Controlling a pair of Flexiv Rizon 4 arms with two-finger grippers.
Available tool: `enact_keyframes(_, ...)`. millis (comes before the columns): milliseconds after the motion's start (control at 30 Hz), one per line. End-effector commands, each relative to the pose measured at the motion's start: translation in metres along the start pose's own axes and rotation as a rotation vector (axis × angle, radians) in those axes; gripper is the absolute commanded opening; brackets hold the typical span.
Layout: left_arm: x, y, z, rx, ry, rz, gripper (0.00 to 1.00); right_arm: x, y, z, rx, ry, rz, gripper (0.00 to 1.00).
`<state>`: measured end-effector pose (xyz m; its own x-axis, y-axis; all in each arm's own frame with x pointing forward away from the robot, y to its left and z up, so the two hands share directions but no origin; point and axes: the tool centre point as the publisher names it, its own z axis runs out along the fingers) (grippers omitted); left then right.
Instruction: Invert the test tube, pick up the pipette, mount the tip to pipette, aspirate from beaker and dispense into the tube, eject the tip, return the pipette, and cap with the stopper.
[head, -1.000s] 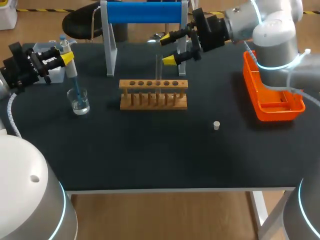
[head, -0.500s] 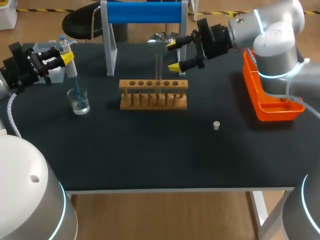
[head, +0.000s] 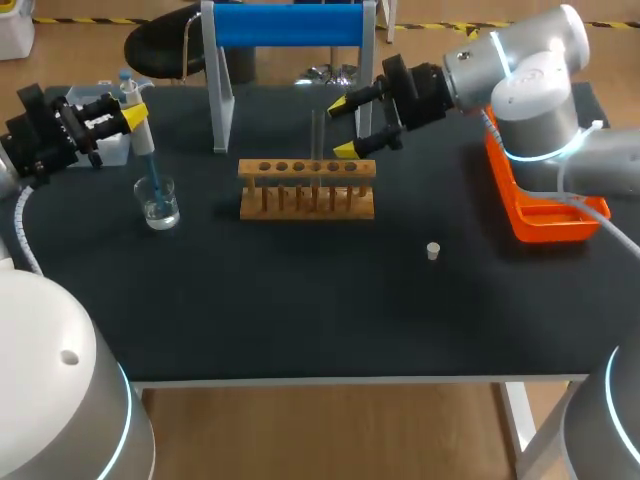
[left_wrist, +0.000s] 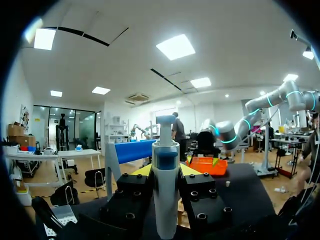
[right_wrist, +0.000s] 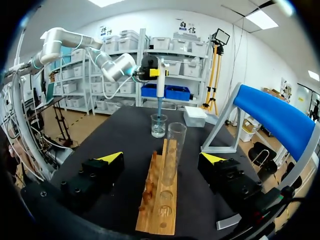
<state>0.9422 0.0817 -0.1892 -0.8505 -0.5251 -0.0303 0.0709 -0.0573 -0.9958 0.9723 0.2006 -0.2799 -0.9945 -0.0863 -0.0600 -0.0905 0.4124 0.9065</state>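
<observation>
A clear test tube (head: 318, 135) (right_wrist: 174, 150) stands upright in the wooden rack (head: 307, 188) (right_wrist: 159, 210). My right gripper (head: 344, 127) (right_wrist: 162, 157) is open just to its right, the tube a little ahead of the gap between its fingers, untouched. At the far left my left gripper (head: 137, 118) (left_wrist: 165, 172) is shut on the white pipette (head: 141, 130) (left_wrist: 165, 195) (right_wrist: 160, 80). The pipette's blue tip (head: 153, 178) dips into the glass beaker (head: 159, 203) (right_wrist: 158, 125). A small white stopper (head: 433, 251) lies on the dark table, to the right of the rack.
An orange tray (head: 545, 212) sits at the right edge under my right arm. A blue-topped stand (head: 290, 25) rises behind the rack. A white tip box (head: 108, 148) lies behind the beaker by my left gripper.
My right gripper has come down, staying open beside the tube. The left arm, pipette and beaker have not moved.
</observation>
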Motion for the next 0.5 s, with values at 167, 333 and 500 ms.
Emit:
enact_keyframes(167, 0.000, 0.000, 0.000, 0.000, 0.001, -0.001, 0.00, -0.011, -0.003, 0.021, 0.016, -0.035, 0.022, 1.00)
enact_keyframes(333, 0.000, 0.000, 0.000, 0.000, 0.001, -0.001, 0.00, -0.012, 0.000, 0.031, 0.015, -0.069, 0.041, 1.00)
enact_keyframes(500, 0.000, 0.000, 0.000, 0.000, 0.001, -0.001, 0.00, -0.009, 0.002, 0.038, 0.027, -0.088, 0.040, 1.00)
